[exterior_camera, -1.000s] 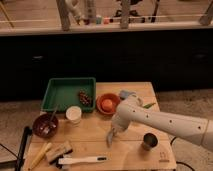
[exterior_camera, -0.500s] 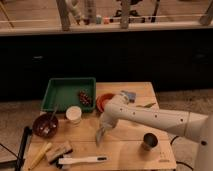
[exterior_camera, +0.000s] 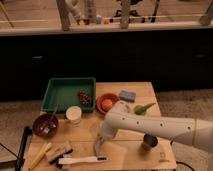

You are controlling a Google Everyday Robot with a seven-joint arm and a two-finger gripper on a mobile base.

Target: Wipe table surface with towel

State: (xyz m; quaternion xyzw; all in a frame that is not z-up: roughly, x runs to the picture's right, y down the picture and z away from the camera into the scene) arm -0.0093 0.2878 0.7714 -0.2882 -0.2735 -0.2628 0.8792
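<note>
The table surface [exterior_camera: 127, 156] is a light tan wooden top with plank seams. My white arm reaches in from the right and bends down over the table's middle. My gripper [exterior_camera: 100, 141] is at its lower end, just left of centre, close above the wood. It is shut on the towel [exterior_camera: 97, 148], a narrow pale grey-white strip that hangs from it and touches the tabletop. The fingers themselves are mostly hidden by the wrist and the cloth.
A green tray [exterior_camera: 60, 95] holding a dark lump stands at the back left. An orange bowl [exterior_camera: 106, 103], a blue pad [exterior_camera: 127, 95] and a green item [exterior_camera: 144, 107] lie behind the arm. A white cup [exterior_camera: 74, 115], a brown bowl [exterior_camera: 46, 125], a white-handled brush [exterior_camera: 82, 160] and a dark cup [exterior_camera: 147, 143] stand around the gripper.
My gripper has swept leftward and toward the front of the table, dragging the towel with it. The other objects have not moved.
</note>
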